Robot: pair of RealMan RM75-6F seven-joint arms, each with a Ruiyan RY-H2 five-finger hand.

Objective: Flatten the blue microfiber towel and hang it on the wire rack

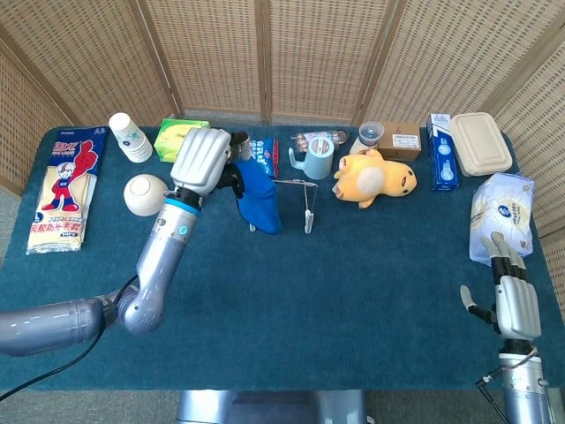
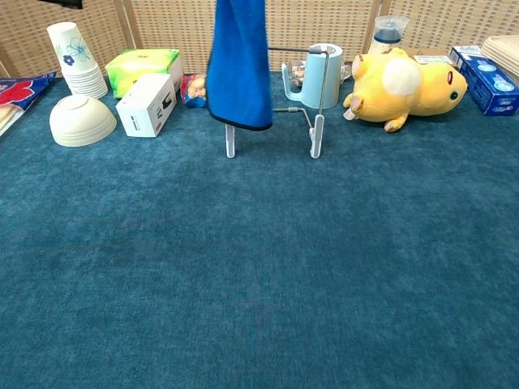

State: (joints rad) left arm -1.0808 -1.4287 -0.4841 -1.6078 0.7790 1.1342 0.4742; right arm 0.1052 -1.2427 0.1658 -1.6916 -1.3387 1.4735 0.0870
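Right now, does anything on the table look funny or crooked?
Yes. The blue towel hangs bunched at the left end of the wire rack, not spread across it, and the left hand holds its top.

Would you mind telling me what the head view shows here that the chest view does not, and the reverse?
Only the head view shows the left hand holding the top of the blue towel, the right hand open at the table's near right edge, the red-and-blue glove packet in full and the white packet. Only the chest view shows the towel's lower hem hanging above the tabletop and the white box clearly. Both show the wire rack, yellow plush toy, white bowl, paper cups and blue mug.
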